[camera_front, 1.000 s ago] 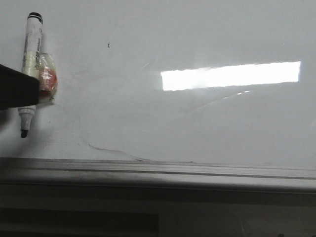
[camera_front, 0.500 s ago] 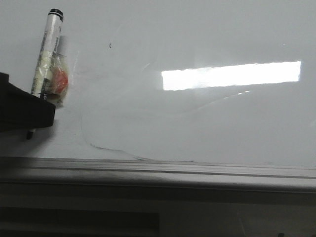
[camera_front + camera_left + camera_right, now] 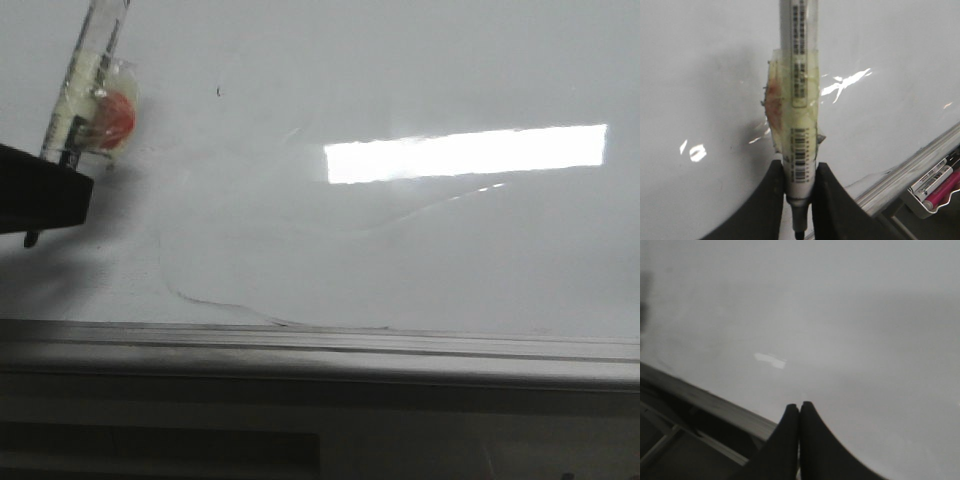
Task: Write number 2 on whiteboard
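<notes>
The whiteboard (image 3: 400, 250) fills the front view, glossy white-grey with only faint grey smear curves; no black number 2 shows on it. My left gripper (image 3: 40, 195) at the far left is shut on a white marker (image 3: 85, 95) wrapped in yellowish tape with a red patch, tilted, its cap end toward the top edge. In the left wrist view the fingers (image 3: 832, 200) clamp the marker (image 3: 800, 125) just above its dark tip. My right gripper (image 3: 799, 407) is shut and empty in front of the whiteboard (image 3: 850, 315); it is out of the front view.
A grey metal rail (image 3: 320, 345) runs along the board's lower edge, also in the left wrist view (image 3: 910, 170) and the right wrist view (image 3: 710, 402). A tray with spare markers (image 3: 935, 182), one pink, sits below the rail. A bright light reflection (image 3: 465, 152) lies on the board.
My left gripper has carried the marker upward on the board and tilted it, cap end to the right. The tip now shows just below the gripper. No line has appeared.
</notes>
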### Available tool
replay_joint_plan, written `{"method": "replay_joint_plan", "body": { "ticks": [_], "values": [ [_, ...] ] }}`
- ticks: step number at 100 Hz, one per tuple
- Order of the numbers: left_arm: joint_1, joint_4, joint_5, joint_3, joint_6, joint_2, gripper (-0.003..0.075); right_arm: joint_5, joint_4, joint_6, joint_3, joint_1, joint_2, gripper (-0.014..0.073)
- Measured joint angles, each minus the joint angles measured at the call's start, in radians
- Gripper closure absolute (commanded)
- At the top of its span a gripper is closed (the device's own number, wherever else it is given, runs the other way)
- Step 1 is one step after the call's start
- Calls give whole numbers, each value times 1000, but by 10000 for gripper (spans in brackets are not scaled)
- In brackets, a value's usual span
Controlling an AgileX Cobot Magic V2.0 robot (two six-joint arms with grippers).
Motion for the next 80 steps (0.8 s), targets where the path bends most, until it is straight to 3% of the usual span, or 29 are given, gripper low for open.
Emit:
{"method": "replay_joint_plan", "body": {
  "ticks": [13,20,25,38,45,80],
  "values": [
    [0,161,0,0,0,-39,739,-44,39,-132,-20,128,38,640],
    [0,281,0,0,0,-48,739,-63,44,-198,-40,188,84,594],
    [-2,349,0,0,0,-48,739,-72,44,-242,-58,232,127,518],
    [-31,509,-2,2,0,-48,739,-102,45,-294,-127,324,283,214],
    [-50,571,-8,2,0,-48,739,-118,46,-301,-175,370,380,120],
    [-73,695,-13,2,0,-48,739,-178,48,-307,-441,539,795,172]
  ]
}}
